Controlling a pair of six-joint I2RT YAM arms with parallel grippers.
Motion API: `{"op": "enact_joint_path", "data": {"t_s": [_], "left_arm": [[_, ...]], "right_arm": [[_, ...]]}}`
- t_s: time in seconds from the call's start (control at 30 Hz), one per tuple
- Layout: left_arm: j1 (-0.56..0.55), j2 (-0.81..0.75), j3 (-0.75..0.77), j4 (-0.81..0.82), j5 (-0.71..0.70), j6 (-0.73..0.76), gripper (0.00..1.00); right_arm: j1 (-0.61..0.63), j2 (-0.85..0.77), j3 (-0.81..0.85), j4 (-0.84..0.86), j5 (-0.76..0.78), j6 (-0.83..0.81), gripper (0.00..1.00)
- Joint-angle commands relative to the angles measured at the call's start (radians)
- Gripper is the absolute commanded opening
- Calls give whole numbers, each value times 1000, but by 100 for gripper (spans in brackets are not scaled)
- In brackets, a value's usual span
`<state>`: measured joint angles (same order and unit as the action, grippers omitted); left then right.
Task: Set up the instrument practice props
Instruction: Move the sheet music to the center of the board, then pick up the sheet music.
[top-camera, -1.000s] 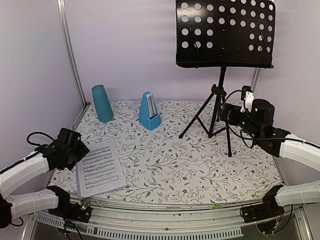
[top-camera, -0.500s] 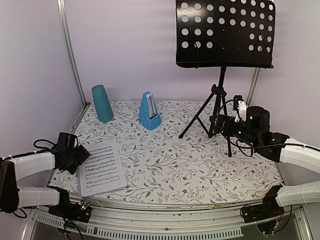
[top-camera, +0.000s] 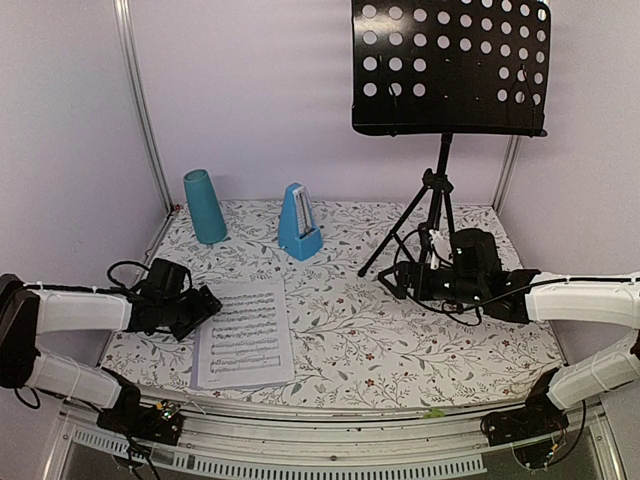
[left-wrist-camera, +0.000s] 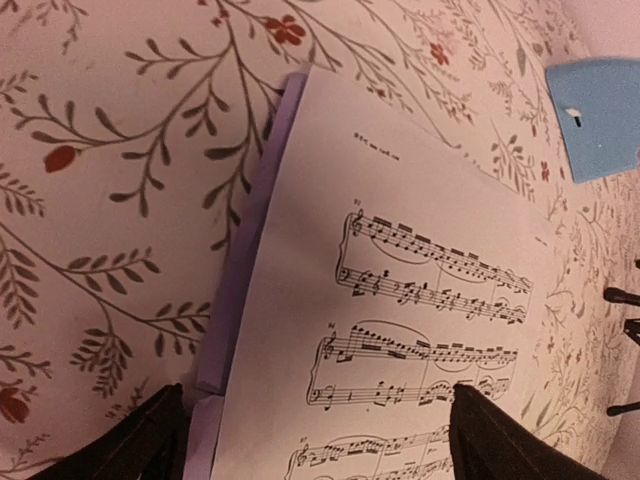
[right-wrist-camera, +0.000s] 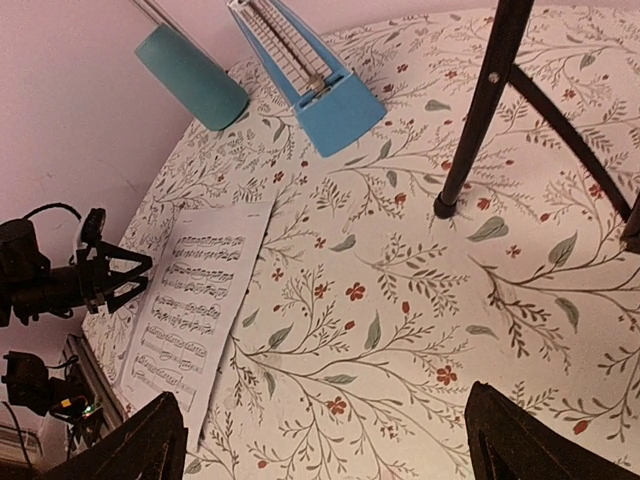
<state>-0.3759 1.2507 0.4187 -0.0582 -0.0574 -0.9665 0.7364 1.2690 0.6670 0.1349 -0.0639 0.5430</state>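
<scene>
Lavender paper (left-wrist-camera: 238, 262) shows only as a thin strip along one long edge of the white sheet-music page (top-camera: 243, 333), which lies on top and covers the rest. Both pages lie flat toward the bench's (top-camera: 420, 345) near-left corner.

The left claw (top-camera: 211, 309) is released, its jaws spread wide at the pages' left edge; in the left wrist view only the two dark fingertips (left-wrist-camera: 128, 448) show, and whether they touch the paper cannot be told.

The right claw (top-camera: 392, 284) is also released and grasps nothing. It hangs low beside the feet of the black music stand (top-camera: 448, 70), toward the far-right corner. Its arm hides part of the tripod, and the perforated tray is cut off by the top of the overhead view.

The blue metronome (top-camera: 299, 222) stands near the middle of the far edge; its top is cut off in the right wrist view. A teal cup (top-camera: 205, 206) stands in the far-left corner.

The white page carries printed staves of notes. A small line of type sits at its head, too fine to read. No brand or label is legible anywhere.
</scene>
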Motion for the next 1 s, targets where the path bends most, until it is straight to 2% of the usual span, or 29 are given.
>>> {"op": "enact_joint_path", "data": {"t_s": [0.0,0.07,0.2,0.3,0.4,0.57,0.87,0.97], "left_arm": [[-92,33,52,39,34,-41,91],[-110,31,73,20,35,-23,91],[-103,-22,122,-133,-24,100,91],[-105,-107,107,-164,10,127,91],[-122,-114,99,-195,28,127,91],[-148,-98,29,-76,96,109,90],[-176,-43,7,-46,9,123,90],[-180,2,-4,-4,31,124,90]], "right_arm": [[31,51,-9,37,-126,88,100],[35,76,-11,37,-162,121,98],[51,132,-5,38,-242,188,95],[64,174,3,53,-281,227,94],[67,234,22,76,-323,268,92],[85,330,102,89,-379,293,91],[116,508,234,89,-443,330,86],[118,551,259,89,-456,336,86]]}}
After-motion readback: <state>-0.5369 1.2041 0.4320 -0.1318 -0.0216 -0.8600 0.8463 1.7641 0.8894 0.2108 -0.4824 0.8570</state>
